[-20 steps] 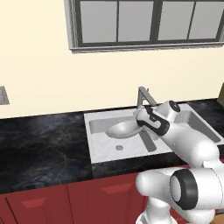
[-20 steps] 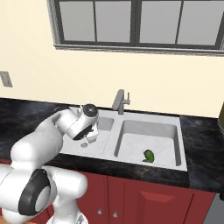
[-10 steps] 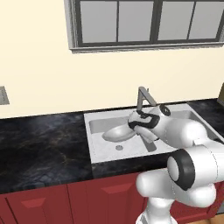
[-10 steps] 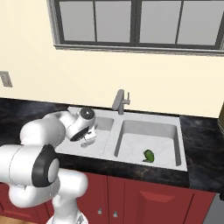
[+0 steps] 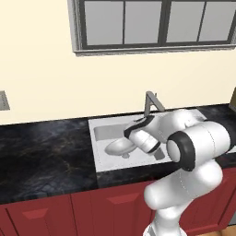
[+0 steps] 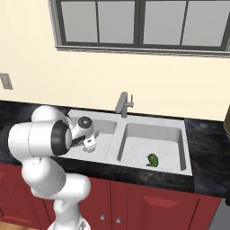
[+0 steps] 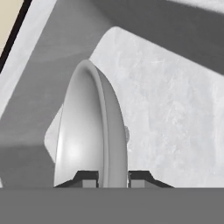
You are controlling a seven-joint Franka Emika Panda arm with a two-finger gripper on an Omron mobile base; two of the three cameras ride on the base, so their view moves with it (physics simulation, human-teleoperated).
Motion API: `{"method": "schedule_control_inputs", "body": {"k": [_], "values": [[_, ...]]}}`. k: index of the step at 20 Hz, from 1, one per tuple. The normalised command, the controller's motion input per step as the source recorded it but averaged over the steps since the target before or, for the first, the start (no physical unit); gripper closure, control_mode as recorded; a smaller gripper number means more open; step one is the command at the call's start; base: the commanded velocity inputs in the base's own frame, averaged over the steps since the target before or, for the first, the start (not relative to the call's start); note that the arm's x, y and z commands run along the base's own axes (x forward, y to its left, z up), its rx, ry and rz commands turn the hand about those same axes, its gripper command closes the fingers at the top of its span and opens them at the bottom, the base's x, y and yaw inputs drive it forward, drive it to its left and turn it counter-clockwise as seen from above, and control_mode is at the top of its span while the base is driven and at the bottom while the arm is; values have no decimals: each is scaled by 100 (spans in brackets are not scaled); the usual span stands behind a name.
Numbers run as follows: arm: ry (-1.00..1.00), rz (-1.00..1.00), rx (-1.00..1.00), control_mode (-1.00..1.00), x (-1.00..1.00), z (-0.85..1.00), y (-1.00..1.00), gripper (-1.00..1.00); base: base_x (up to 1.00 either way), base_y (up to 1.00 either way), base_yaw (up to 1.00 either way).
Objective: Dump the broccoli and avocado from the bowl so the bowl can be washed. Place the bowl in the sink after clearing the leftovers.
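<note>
Two claw (image 7: pixel 112 178) fingertips pinch the bowl (image 7: pixel 89 131) rim, low inside the sink (image 5: pixel 102 124) left basin.

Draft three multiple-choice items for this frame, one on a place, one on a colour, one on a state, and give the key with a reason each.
1. Where is the bowl?
A. on the dark counter
B. down in a basin of the sink
C. on the window sill

2. What colour is the small oval piece lying in the sink's other basin?
A. red
B. white
C. dark green

3. What state is the gripper in?
A. shut on the bowl's rim
B. open above the bowl
C. shut on the faucet

Key: 1 B, the left base view shows the bowl low inside the basin. 2 C, the right base view shows a dark green oval there. 3 A, the hand view shows the fingertips on either side of the rim.
</note>
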Motion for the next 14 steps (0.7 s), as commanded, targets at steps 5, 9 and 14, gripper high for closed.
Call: {"method": "schedule_control_inputs", "body": {"k": [5, 9, 14], "values": [[-1, 0, -1, -100, 17, -33, 4, 100, 0, 0, 0], [-2, 0, 0, -100, 13, -45, 0, 100, 0, 0, 0], [0, 0, -1, -100, 23, -46, 0, 100, 0, 0, 0]]}}
